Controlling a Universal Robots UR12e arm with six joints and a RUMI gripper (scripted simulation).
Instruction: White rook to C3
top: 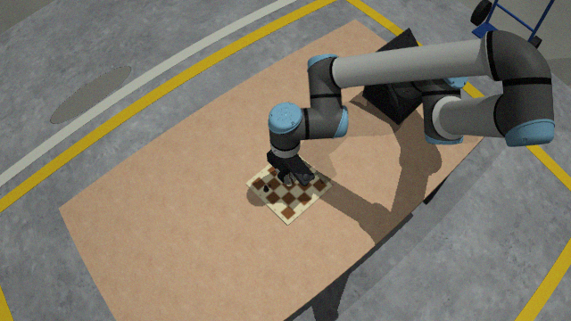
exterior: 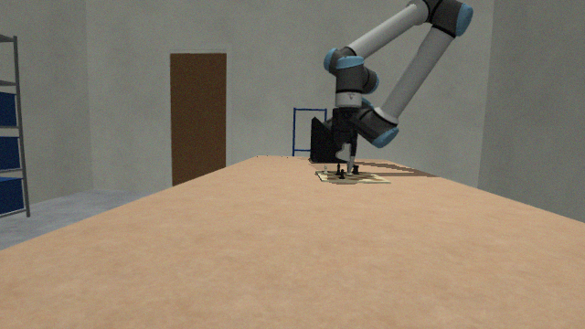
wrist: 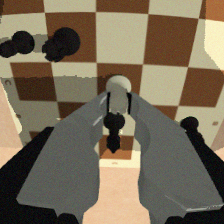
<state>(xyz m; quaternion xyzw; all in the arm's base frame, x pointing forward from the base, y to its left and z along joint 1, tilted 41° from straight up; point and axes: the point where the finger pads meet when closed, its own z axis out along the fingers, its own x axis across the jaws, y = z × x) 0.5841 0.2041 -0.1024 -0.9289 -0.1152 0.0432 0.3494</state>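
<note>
Clamped by the gripper point(wrist: 118, 106) on the white rook point(wrist: 118, 89), gripped near its top to keep it upright. Poised low over the board point(wrist: 170, 55), dark pieces point(wrist: 60, 42) far left, another point(wrist: 190, 123) near right; square unreadable.

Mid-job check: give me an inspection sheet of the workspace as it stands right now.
Surface: tan table carrying a small chessboard.
Job's things: white rook between the fingers, over the board.
Clutter: black pieces on nearby squares; one sits close under the fingers.
Grippers: gripper shut on the white rook.
Cables: nothing seen.
Surroundings: brown door, shelf rack, blue hand truck, yellow floor lines.
</note>
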